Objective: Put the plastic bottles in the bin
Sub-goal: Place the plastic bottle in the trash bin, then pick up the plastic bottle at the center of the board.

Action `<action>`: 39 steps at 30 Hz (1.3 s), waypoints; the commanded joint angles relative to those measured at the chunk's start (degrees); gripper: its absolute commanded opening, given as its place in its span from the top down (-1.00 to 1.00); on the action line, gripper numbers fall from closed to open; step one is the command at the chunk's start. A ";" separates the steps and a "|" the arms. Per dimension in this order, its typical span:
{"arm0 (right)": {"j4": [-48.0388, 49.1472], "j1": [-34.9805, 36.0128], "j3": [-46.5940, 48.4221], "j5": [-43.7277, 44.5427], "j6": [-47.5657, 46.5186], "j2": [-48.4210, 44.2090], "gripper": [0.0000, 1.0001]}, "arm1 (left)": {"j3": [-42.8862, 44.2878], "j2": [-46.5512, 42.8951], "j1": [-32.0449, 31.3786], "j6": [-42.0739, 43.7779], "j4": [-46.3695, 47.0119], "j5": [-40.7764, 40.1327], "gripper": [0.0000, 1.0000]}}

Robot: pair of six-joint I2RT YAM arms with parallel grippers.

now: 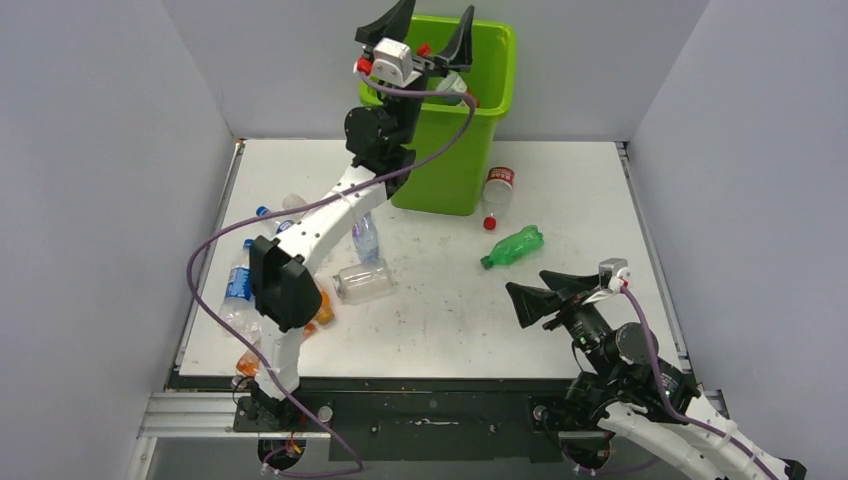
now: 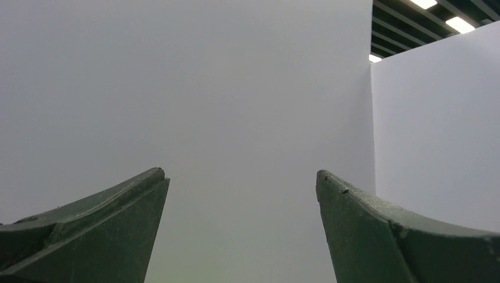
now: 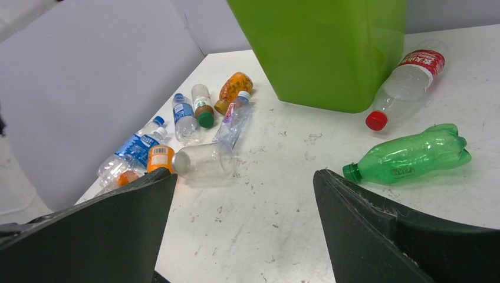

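Bottles lie scattered on the table, most left of the bin, with a green bottle and a red-label bottle to its right. We see the left gripper above the bin, jaws apart and empty; the right gripper gapes near the green bottle.

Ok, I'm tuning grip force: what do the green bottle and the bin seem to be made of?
The green bottle looks like thin, glossy, translucent plastic: light passes through it and its moulded body catches highlights. The bin looks like thicker opaque plastic, smooth with a soft sheen; nothing shows through its lime-green wall.
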 commanded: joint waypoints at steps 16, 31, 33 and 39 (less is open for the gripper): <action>8.21 -0.16 -1.65 10.01 12.45 18.19 -0.79 | -59.69 -69.26 -13.81 0.86 -53.15 -33.06 -0.92; 13.71 -26.43 -2.01 -1.54 21.24 38.78 -0.79 | -82.28 -79.44 2.68 -17.22 -64.72 -4.86 -0.92; 18.82 -34.52 -3.97 -7.59 23.90 41.52 -0.79 | -83.08 -80.09 3.63 -18.53 -64.91 -4.26 -0.92; 31.06 -41.42 -5.88 -10.00 27.92 51.42 -0.79 | -85.14 -83.65 3.73 -19.96 -64.57 -4.95 -0.92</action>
